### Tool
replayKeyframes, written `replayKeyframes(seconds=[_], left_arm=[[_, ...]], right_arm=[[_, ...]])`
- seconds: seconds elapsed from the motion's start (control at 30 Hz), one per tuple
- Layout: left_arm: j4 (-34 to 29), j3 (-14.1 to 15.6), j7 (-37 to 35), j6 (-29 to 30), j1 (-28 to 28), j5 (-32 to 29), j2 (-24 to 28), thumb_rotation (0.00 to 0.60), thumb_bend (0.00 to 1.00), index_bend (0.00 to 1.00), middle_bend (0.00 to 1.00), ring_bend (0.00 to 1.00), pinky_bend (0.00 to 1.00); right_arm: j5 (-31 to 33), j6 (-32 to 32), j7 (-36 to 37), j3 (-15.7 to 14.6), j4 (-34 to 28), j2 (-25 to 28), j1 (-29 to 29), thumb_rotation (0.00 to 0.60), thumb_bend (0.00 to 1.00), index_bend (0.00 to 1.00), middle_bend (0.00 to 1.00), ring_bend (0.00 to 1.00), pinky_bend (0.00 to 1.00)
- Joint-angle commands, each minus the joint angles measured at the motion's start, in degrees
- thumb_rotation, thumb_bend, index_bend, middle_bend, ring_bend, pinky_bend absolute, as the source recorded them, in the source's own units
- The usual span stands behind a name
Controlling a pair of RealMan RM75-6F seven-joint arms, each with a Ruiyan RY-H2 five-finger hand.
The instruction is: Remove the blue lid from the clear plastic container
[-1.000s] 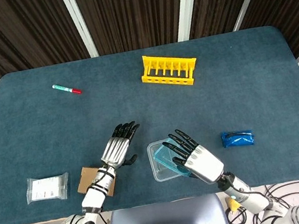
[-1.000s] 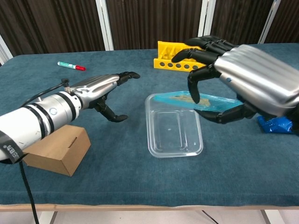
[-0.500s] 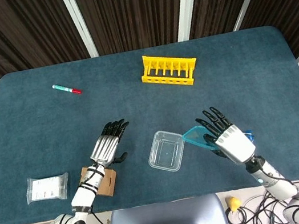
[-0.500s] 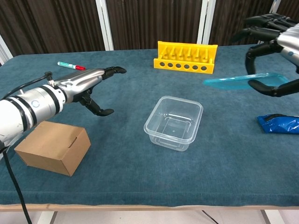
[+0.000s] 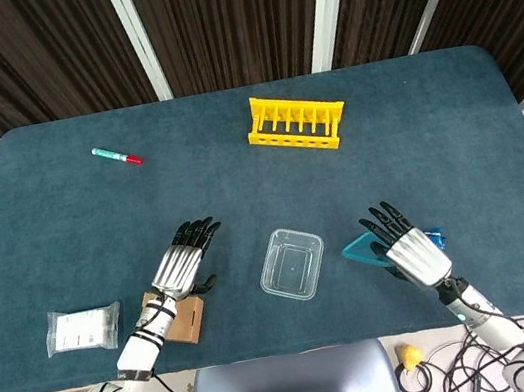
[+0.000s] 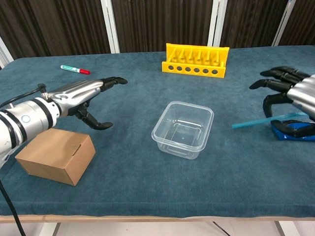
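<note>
- The lid (image 5: 361,248) is already off the container (image 5: 292,264). The step in hand looks like setting it down to the right, well apart from the container.
- The right hand (image 5: 408,248) is letting go of the lid, its fingers (image 6: 275,81) spread above it and the thumb under it. The lid sits low and slightly tilted, its near edge pointing toward the container. I cannot tell whether it already touches the counter (image 5: 240,185).
- The container stands open and upright near the middle of the counter, nothing visible inside.
- The left hand (image 5: 181,264) hovers with fingers spread, holding nothing, just above the cardboard box (image 6: 54,155).
- Next move, as I judge it: lower the lid flat onto bare counter and finish letting go. The blue packet (image 6: 295,129) lies just beside that hand, so the lid could land on it and rest crooked.
- Against a second ago: the lid then lay on the container under the right hand; now it is carried off to the right and lower. The left hand has drawn back from beside the container toward the box.
</note>
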Motion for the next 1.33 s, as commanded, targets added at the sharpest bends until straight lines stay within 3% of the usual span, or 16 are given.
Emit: replayKeyframes(seconds=[0.03,0.2,0.43,0.57,0.67,0.8,0.93,1.1,1.33], left_arm=[[-0.6,0.5,-0.1,0.4,0.3,0.9,0.5,0.6,0.29,0.0,0.0,0.0,0.03],[-2.0,1.0,0.3,0.9,0.8,1.6,1.9,0.6,0.28,0.0,0.0,0.0,0.03],[-6.7,2.2,2.3,0.5,1.9,1.4,6.8,0.6,0.28,0.0,0.0,0.0,0.03],[-11.0,3.9,2.9,0.2,3.2,1.6,11.4,0.6,0.28,0.0,0.0,0.0,0.03],[-14.5,6.2,2.9,1.6,5.2,3.7,15.6,0.6,0.28,0.0,0.0,0.0,0.03],[-16.8,11.2,3.1,8.9,10.2,11.1,21.5,0.6,0.29,0.0,0.0,0.0,0.02],[-16.2,15.8,2.0,21.4,18.8,17.3,26.4,0.6,0.29,0.0,0.0,0.0,0.0],[-8.9,19.4,-10.2,32.1,27.9,21.1,26.0,0.6,0.29,0.0,0.0,0.0,0.0],[-7.1,18.5,-12.1,32.9,29.7,22.1,26.1,0.6,0.3,0.0,0.0,0.0,0.0]], right_arm=[[1.2,-3.7,-0.9,-1.3,-2.9,0.6,-0.5,0.6,0.14,0.0,0.0,0.0,0.0],[1.5,-7.7,-4.0,-3.3,-12.2,6.2,-0.5,0.6,0.06,0.0,0.0,0.0,0.0],[3.4,-13.5,-13.2,-6.4,-27.9,18.7,-1.1,0.6,0.05,0.0,0.0,0.0,0.0],[3.7,-13.0,-11.3,-8.2,-36.6,26.2,-2.3,0.6,0.05,0.0,0.0,0.0,0.0],[3.0,-8.1,-7.4,-9.0,-40.8,31.2,-4.7,0.6,0.04,0.0,0.0,0.0,0.0],[8.3,3.1,-9.3,-6.5,-42.6,34.6,-12.2,0.6,0.05,0.0,0.0,0.0,0.0],[17.5,13.4,-6.8,-1.1,-41.1,32.2,-19.6,0.6,0.05,0.0,0.0,0.0,0.0],[19.5,14.4,-3.6,1.1,-39.2,32.0,-21.7,0.6,0.05,0.0,0.0,0.0,0.0],[18.1,10.5,-4.8,1.1,-39.3,32.0,-21.1,0.6,0.05,0.0,0.0,0.0,0.0]])
